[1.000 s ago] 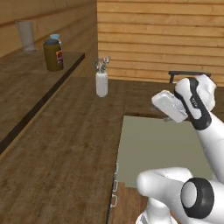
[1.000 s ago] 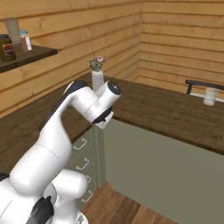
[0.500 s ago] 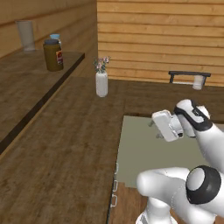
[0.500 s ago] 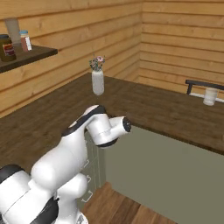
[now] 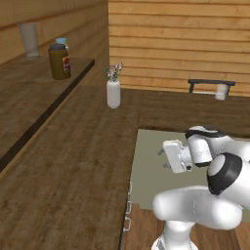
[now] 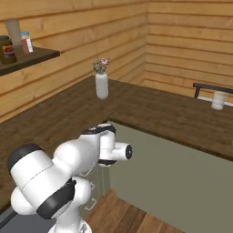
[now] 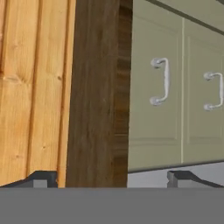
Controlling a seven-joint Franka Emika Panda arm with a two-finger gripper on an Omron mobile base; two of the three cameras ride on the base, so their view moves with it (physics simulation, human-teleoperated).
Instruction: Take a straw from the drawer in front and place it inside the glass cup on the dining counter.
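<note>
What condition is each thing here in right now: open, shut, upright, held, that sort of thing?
Gripper: fingers wide open, holding nothing.
Drawer fronts: shut, handles untouched.
Vase: upright on the wooden counter, flowers in it.
Glass cup: upright, no straw in it.
Brown jar: upright on the shelf, lid on.
Tall grey glass: upright, looks empty.

The small whitish glass cup [image 5: 221, 91] stood upright at the upper right of the frame. The green drawer [image 7: 158, 89], with a light handle [image 7: 160, 81], was shut.
</note>
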